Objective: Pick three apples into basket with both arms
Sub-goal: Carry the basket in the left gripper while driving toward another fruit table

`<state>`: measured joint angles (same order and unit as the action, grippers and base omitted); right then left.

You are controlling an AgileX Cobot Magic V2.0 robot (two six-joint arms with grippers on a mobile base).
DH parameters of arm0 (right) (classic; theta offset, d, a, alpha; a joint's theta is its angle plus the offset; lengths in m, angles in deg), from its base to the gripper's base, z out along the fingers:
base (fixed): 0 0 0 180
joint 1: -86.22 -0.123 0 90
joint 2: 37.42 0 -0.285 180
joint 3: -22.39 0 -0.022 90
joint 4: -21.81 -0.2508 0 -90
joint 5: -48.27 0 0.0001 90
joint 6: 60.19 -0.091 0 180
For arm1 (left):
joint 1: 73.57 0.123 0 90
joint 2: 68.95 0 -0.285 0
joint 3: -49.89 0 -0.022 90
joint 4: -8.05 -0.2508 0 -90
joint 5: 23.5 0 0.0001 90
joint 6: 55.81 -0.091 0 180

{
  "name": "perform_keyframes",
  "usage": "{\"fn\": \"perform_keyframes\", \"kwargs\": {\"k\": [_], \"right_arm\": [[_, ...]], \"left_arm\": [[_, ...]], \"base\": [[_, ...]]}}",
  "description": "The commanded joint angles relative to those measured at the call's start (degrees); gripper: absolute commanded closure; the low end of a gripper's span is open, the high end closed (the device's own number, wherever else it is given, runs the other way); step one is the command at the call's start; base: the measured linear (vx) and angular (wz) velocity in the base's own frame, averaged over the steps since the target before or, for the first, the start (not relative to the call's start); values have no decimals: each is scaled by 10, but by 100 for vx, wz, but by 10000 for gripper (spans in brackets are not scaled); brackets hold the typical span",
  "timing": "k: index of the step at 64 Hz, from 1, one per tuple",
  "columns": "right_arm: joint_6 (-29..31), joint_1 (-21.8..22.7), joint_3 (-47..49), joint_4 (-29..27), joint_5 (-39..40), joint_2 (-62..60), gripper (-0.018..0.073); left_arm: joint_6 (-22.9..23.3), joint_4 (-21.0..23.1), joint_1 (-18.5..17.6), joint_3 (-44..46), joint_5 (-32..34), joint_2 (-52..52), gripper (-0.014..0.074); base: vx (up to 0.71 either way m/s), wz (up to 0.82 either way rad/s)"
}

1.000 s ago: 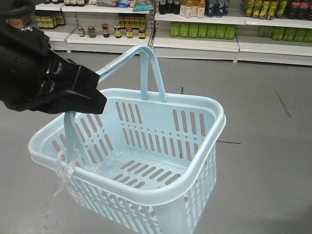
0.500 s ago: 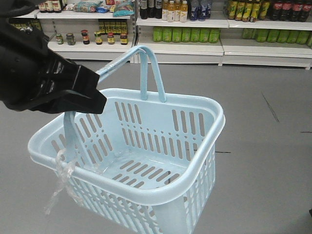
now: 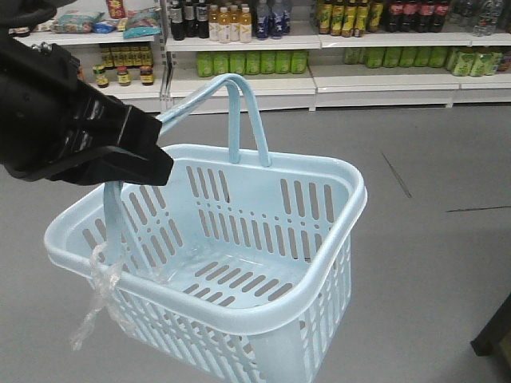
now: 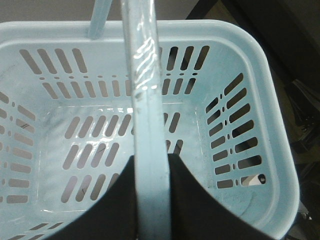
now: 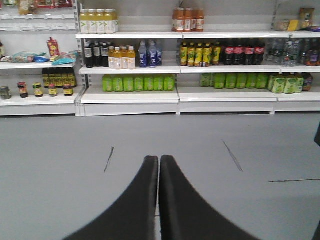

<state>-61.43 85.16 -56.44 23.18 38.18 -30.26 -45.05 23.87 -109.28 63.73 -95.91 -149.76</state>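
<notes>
I can't see the bottom of the basket (image 3: 319,162); the front view's lower edge cuts it off. My left arm (image 3: 48,120) runs off the side. The labels on the bottles (image 5: 137,82) are too small to read. A dark shape (image 3: 495,335) in the corner is cut off too.

White store shelving (image 5: 175,95) runs across the far side. On it, a row of green bottles (image 5: 137,83) sits one shelf below dark, orange and blue drink bottles (image 5: 120,56). Small jars (image 5: 35,89) stand toward its left end. The grey floor (image 5: 60,150) before it bears thin dark streaks (image 5: 109,159).
</notes>
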Motion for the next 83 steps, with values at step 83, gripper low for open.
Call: {"fn": "perform_keyframes", "kwargs": {"k": [83], "right_arm": [[5,5,-8,6,40,-6,564]], "left_arm": [[3,17,-3,14,42,15,604]], "base": [[12,-42]]}}
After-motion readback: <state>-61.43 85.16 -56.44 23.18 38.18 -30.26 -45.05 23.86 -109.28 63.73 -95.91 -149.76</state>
